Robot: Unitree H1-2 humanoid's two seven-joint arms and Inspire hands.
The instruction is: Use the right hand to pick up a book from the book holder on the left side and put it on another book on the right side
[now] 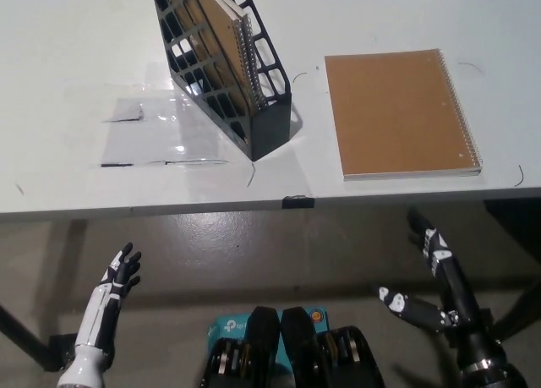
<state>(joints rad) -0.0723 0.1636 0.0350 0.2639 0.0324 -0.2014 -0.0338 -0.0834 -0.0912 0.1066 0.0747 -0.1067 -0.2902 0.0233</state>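
Table point(68, 33) runs past the top, left and right edges, bearing the black book holder point(254, 101), its top cut off, with a brown spiral book point(221, 41) upright inside, left of a flat brown notebook point(397, 113), while the right hand point(431, 274) and left hand point(114, 291) hang below, fingers spread, empty.

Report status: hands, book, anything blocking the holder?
Right hand open, low below the table edge. Left hand open, resting at lower left. Book in the holder, untouched; other book flat to its right. Nothing blocking.
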